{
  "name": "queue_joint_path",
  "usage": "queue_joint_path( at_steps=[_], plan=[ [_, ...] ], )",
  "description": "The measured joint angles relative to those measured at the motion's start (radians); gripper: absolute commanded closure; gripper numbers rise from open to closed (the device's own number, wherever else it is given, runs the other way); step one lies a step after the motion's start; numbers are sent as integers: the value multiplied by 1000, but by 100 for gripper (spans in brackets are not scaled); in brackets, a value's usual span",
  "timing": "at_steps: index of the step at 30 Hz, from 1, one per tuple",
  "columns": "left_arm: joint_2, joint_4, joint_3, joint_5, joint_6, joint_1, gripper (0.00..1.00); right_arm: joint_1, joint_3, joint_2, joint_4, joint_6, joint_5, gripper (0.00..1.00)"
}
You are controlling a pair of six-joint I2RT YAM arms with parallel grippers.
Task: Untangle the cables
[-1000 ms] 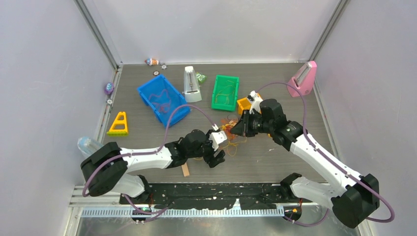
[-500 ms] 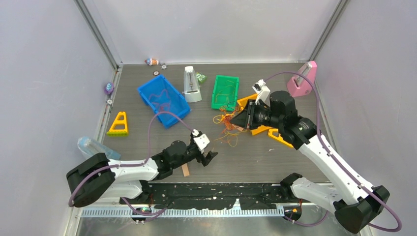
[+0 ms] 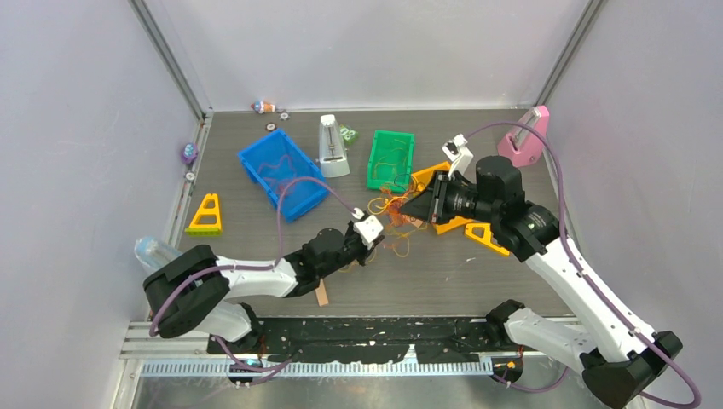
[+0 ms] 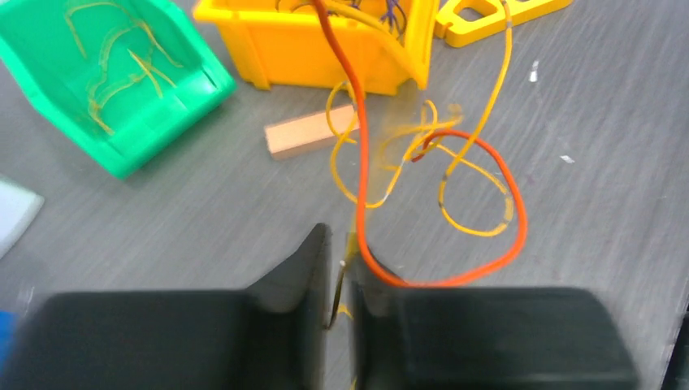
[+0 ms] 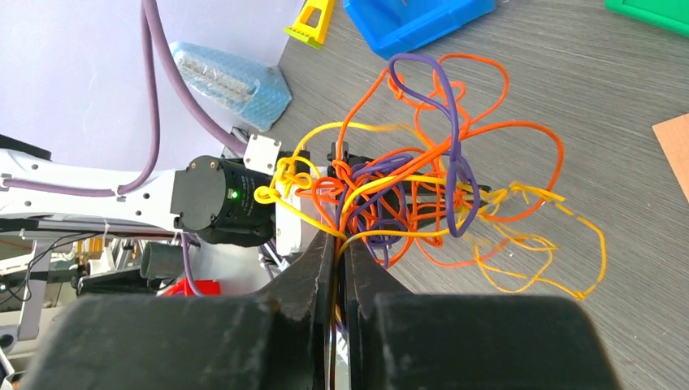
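Note:
The cables (image 5: pixel 406 195) form a loose tangle of orange, yellow and purple strands hanging above the table. My right gripper (image 5: pixel 335 244) is shut on several of its strands. From above, the tangle (image 3: pixel 396 217) sits mid-table between the two grippers. The right gripper (image 3: pixel 407 210) holds it from the right. My left gripper (image 3: pixel 376 244) is just below-left of it. In the left wrist view the left gripper (image 4: pixel 342 264) is shut on one thin yellow strand. An orange loop (image 4: pixel 496 244) and yellow loops hang in the air ahead of it.
A yellow bin (image 4: pixel 317 45) and a green bin (image 4: pixel 122 89) lie beyond the left gripper, with a tan strip (image 4: pixel 309 134) between. From above: blue bin (image 3: pixel 281 175), white metronome (image 3: pixel 332 146), pink metronome (image 3: pixel 524 138), yellow triangles (image 3: pixel 205 215) (image 3: pixel 486 237), and another tan strip (image 3: pixel 321 294).
My left gripper pulled back open, then came forward to the tangle's lower left and closed on a yellow strand. The right arm lifted the tangle toward the yellow bin, then held.

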Motion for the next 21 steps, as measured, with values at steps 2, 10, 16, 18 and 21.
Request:
queue_joint_path(
  at_steps=[2, 10, 16, 18, 21],
  plan=[
    [7, 2, 23, -16, 5, 0, 100, -4, 3, -14, -1, 4, 2, 94],
    [-318, -215, -74, -255, -127, 54, 100, -58, -63, -159, -31, 26, 240, 87],
    [-669, -600, -44, -407, -299, 226, 100, -66, -325, -322, -82, 42, 478, 41],
    [-758, -691, -44, -418, -340, 282, 100, -68, -397, -342, -104, 51, 509, 2],
    [-861, -754, -45, -407, -363, 316, 100, -70, -468, -356, -137, 32, 518, 5]
  ],
)
